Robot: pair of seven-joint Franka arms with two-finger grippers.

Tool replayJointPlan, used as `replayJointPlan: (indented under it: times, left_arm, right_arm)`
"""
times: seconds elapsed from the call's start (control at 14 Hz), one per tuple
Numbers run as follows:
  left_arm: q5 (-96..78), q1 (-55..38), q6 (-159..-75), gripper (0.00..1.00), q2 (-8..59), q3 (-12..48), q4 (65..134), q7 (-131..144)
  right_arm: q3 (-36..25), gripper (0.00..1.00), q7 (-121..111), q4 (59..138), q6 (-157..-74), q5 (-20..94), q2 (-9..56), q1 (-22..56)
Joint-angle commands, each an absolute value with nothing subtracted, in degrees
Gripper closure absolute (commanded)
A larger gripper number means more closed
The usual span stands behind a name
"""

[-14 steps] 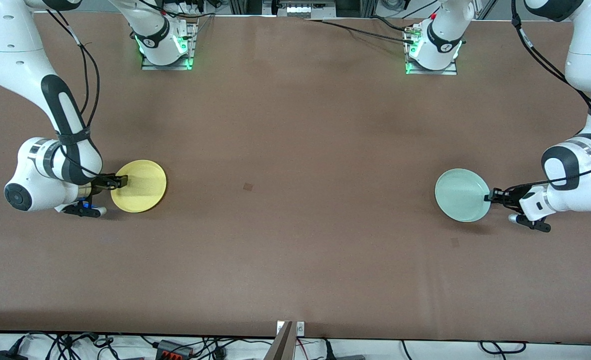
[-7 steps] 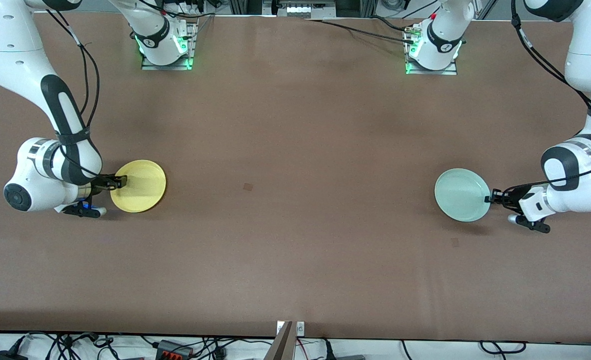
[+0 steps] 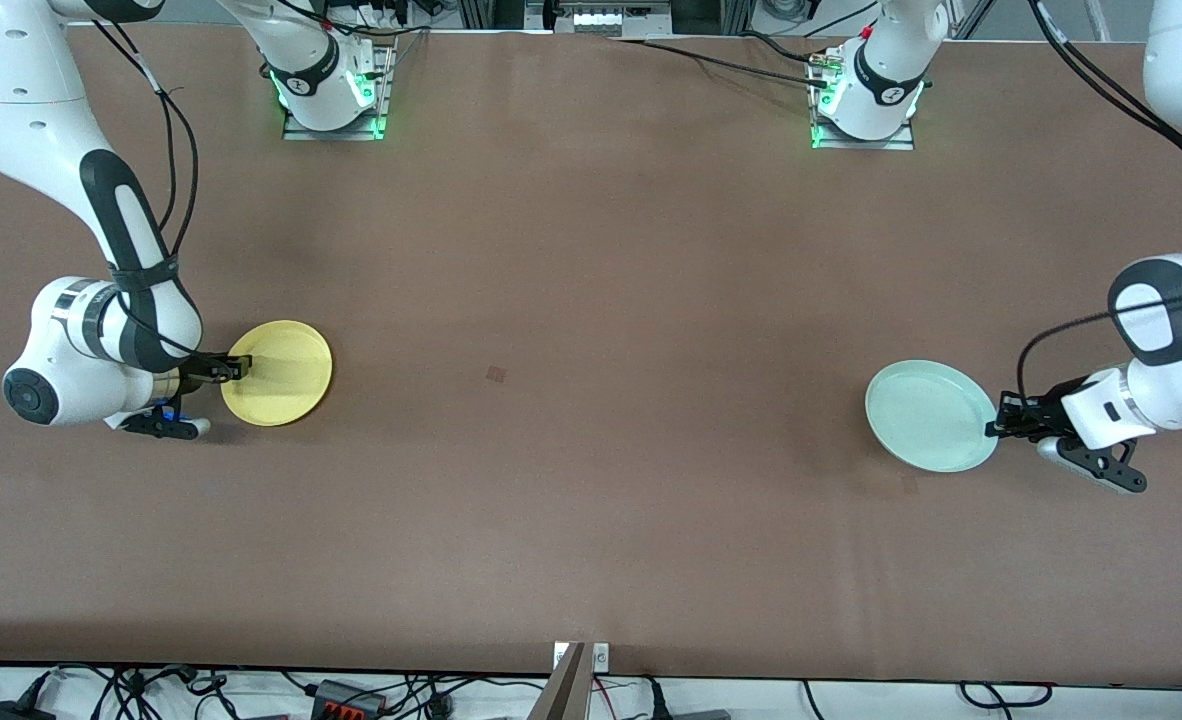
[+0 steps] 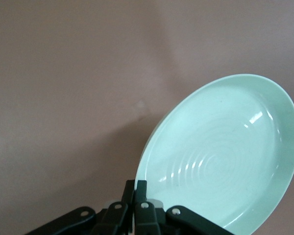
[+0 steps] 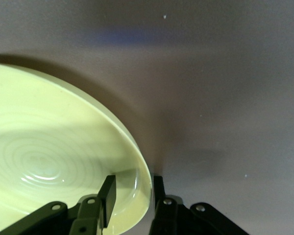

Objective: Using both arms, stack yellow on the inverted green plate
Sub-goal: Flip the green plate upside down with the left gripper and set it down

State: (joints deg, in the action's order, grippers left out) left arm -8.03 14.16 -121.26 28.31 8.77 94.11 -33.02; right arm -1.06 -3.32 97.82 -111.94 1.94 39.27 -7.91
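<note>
Left gripper (image 3: pixel 997 424) is pinching the rim of the pale mint-green plate (image 3: pixel 929 416), fingers pressed together on it, holding it lifted and tilted, hollow side up, over the brown table (image 3: pixel 591 300) toward the left arm's end. In the left wrist view the plate (image 4: pixel 220 156) is casting a shadow on the table. Right gripper (image 3: pixel 234 368) is straddling the rim of the yellow plate (image 3: pixel 279 372), fingers (image 5: pixel 107 195) slightly spread, one inside and one outside. Yellow plate is sitting on the table at the right arm's end, well apart from the green one.
</note>
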Motion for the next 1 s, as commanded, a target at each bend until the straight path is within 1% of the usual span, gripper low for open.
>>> replayJointPlan:
  times: [0.0, 0.07, 0.14, 0.21, 0.36, 0.5, 0.57, 0.79, 0.93]
  left_arm:
    - [0.85, 8.9, -120.85, 0.99, 24.44, 8.7, 95.18, -23.07]
    - [3.4, 6.53, -119.46, 0.99, 23.74, 8.7, 95.1, -19.37]
    - [6.56, 4.42, -118.05, 0.99, 23.3, 8.7, 94.66, -16.03]
    - [11.2, 1.78, -116.47, 0.99, 23.2, 8.7, 93.35, -10.95]
    - [21.57, -5.23, -110.77, 0.99, 22.85, 8.88, 92.9, -0.67]
    - [29.4, -13.06, -106.2, 0.99, 22.85, 8.79, 92.81, 8.74]
    - [33.1, -16.23, -104.34, 0.99, 23.11, 8.79, 92.73, 13.75]
    - [42.59, -24.93, -100.04, 0.99, 23.81, 8.61, 92.72, 25.8]
    - [47.26, -29.85, -96.78, 0.99, 25.39, 8.61, 92.72, 31.52]
  right_arm:
    - [-0.53, 0.64, -5.27, 97.21, -111.8, 2.37, 39.46, -8.7]
    - [-0.53, 0.65, -5.36, 97.21, -111.8, 2.29, 39.38, -8.7]
    - [-0.53, 0.68, -5.45, 97.12, -111.88, 2.2, 39.38, -8.79]
    - [-0.53, 0.69, -5.71, 97.12, -111.8, 2.2, 39.29, -8.79]
    - [-0.61, 0.79, -6.5, 97.12, -111.8, 2.11, 39.29, -8.88]
    - [-0.7, 0.98, -7.29, 97.12, -111.8, 2.2, 39.29, -8.96]
    - [-0.7, 1.0, -7.29, 97.12, -111.8, 2.28, 39.37, -9.14]
    - [-0.62, 1.0, -9.39, 97.21, -111.53, 2.46, 39.29, -9.93]
    - [-0.44, 1.0, -9.67, 97.03, -109.52, 2.46, 38.94, -10.11]
